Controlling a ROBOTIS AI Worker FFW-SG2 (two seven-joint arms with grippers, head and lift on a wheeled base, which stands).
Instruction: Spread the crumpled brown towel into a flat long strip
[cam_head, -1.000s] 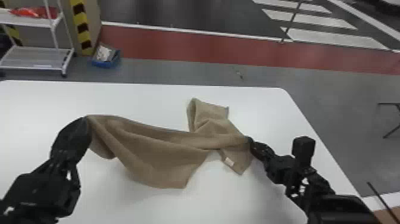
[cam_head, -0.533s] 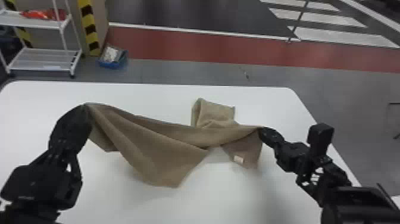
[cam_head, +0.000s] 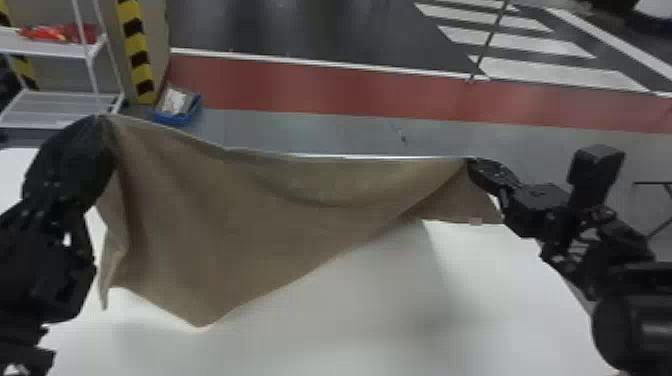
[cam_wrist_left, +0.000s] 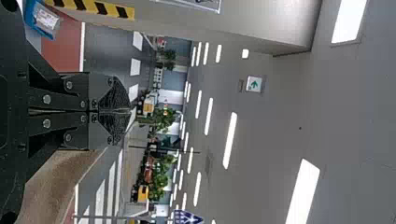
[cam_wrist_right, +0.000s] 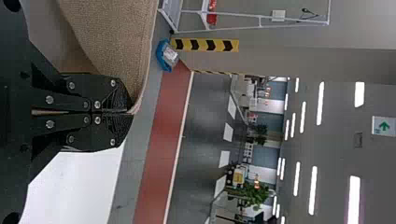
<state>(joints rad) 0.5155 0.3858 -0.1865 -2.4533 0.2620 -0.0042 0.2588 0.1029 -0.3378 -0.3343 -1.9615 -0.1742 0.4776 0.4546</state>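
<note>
Between the two arms the brown towel (cam_head: 240, 215) hangs in the head view, its upper edge sagging slightly and its lower edge slanting down to a point at left. My left gripper (cam_head: 102, 125) is shut on one upper corner, my right gripper (cam_head: 472, 162) on the other end of that edge. In the left wrist view the left gripper (cam_wrist_left: 130, 111) has its fingers together, with towel (cam_wrist_left: 56, 182) beside it. The right wrist view has the right gripper (cam_wrist_right: 132, 112) closed on the rim of the towel (cam_wrist_right: 112, 37). A small flap with a tag hangs under the right gripper.
The white table (cam_head: 350, 325) lies below the towel. Beyond it on the floor are a blue bin (cam_head: 175, 112) and, at the far left, a white shelf rack (cam_head: 55, 50) beside a yellow-and-black striped post (cam_head: 135, 50).
Both grippers have risen with the towel between them. Its upper edge has pulled straighter, and the folded part that lay on the table behind has been drawn up into the hanging cloth.
</note>
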